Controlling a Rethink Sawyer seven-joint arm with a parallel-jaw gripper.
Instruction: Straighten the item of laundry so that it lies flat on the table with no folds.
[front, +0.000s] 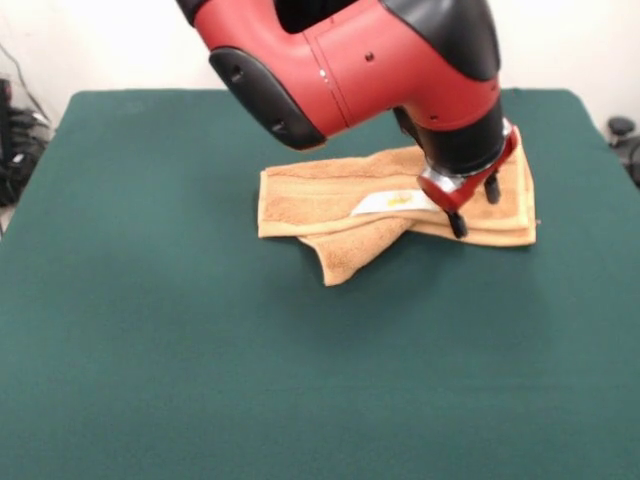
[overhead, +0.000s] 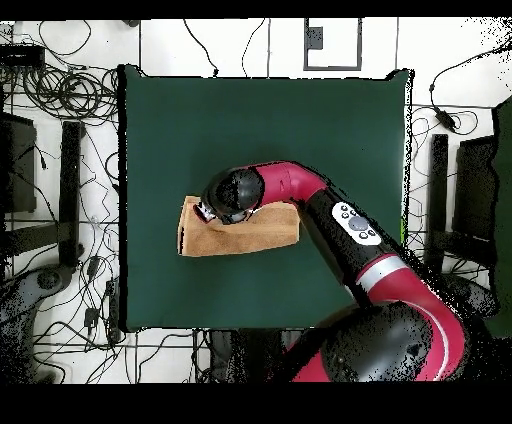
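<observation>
Green table (front: 150, 330) bearing a folded towel (front: 310, 200) near its centre, one corner flopped forward. Red arm (front: 350, 60) above; gripper (front: 474, 205) spread, fingertips (front: 458, 226) over the towel's right part, holding nothing.

Orange-tan towel (front: 330, 195), dark green table (front: 150, 330)
</observation>
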